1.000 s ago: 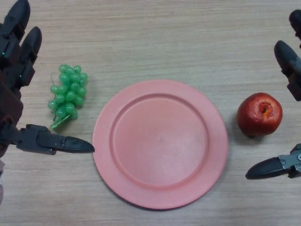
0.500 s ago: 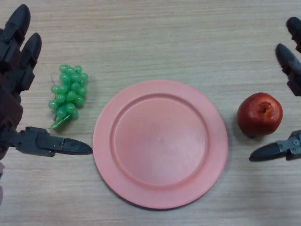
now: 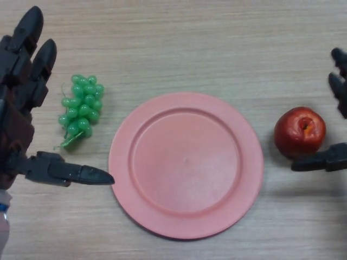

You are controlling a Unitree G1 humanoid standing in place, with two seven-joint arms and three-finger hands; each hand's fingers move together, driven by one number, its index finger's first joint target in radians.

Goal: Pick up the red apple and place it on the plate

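I see the right hand (image 3: pixel 332 160) at the view's right edge with its fingers (image 3: pixel 340 86) spread straight, thumb just below the red apple (image 3: pixel 299 131) and fingers beyond it, nothing gripped. The apple sits on the bench (image 3: pixel 206 43), just right of the pink plate (image 3: pixel 186 164) and apart from its rim. My left hand (image 3: pixel 21 103) shows at the left edge, fingers straight and relaxed, thumb pointing toward the plate. A bunch of green grapes (image 3: pixel 81 108) lies between that hand and the plate.
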